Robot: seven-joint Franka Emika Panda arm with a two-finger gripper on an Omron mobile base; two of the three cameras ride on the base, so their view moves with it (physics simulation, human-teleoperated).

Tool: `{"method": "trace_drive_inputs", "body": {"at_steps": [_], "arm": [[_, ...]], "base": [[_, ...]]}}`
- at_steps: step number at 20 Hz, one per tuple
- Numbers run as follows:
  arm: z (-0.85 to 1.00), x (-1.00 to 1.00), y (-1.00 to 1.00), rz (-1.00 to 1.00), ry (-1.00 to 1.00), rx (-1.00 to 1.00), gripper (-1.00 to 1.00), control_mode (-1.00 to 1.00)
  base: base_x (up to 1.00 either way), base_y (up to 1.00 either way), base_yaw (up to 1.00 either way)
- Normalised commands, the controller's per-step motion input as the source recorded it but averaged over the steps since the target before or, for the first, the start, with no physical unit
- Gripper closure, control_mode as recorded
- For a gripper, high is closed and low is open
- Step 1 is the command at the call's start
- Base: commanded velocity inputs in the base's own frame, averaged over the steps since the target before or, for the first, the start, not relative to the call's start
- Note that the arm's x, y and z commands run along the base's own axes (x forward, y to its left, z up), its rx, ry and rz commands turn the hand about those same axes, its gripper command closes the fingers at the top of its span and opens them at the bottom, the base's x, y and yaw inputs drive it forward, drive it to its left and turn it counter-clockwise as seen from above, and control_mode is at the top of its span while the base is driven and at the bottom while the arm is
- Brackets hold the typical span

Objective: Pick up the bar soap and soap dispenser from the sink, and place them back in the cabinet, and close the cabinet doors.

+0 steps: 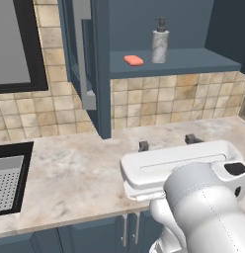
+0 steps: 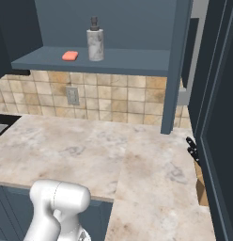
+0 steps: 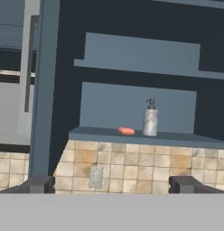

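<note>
Salmon-pink bar soap (image 1: 134, 60) lies on the dark blue cabinet's shelf (image 1: 193, 62), just beside the upright white-grey soap dispenser (image 1: 160, 44), both well beyond the spread, empty claw (image 1: 168, 143) over the marble worktop (image 1: 75, 173)

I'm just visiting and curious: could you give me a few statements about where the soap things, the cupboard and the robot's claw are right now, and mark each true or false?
1. The bar soap lies on the cabinet shelf. True.
2. The soap dispenser stands in the sink. False: it stands upright on the shelf, beside the bar soap.
3. The gripper is clamped on the dispenser. False: its jaws stand wide open, holding nothing, away from the shelf.
4. The cabinet doors are open. True: the shelf is exposed.
5. The bar soap rests on top of the dispenser. False: the two sit side by side, apart.
</note>
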Motion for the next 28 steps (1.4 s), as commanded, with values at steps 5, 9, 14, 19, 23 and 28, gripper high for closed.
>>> {"method": "trace_drive_inputs", "body": {"at_steps": [5, 9, 14, 19, 23, 28], "arm": [[0.0, 0.01, 0.25, 0.0, -0.03, 0.0, -1.0, -1.0], [0.0, 0.01, 0.24, 0.0, -0.05, 0.0, -1.0, -1.0], [0.0, 0.0, 0.25, 0.0, -0.05, 0.0, -1.0, -1.0], [0.0, 0.05, 0.23, 0.0, -0.03, 0.0, -1.0, -1.0], [0.0, 0.18, 0.21, 0.0, 0.0, 0.0, -1.0, -1.0], [0.0, 0.32, 0.18, 0.0, 0.0, 0.0, -1.0, -1.0]], "base": [[0.0, 0.0, 0.0], [0.0, 0.0, 0.0], [0.0, 0.0, 0.0], [0.0, 0.0, 0.0], [0.0, 0.0, 0.0], [0.0, 0.0, 0.0]]}}
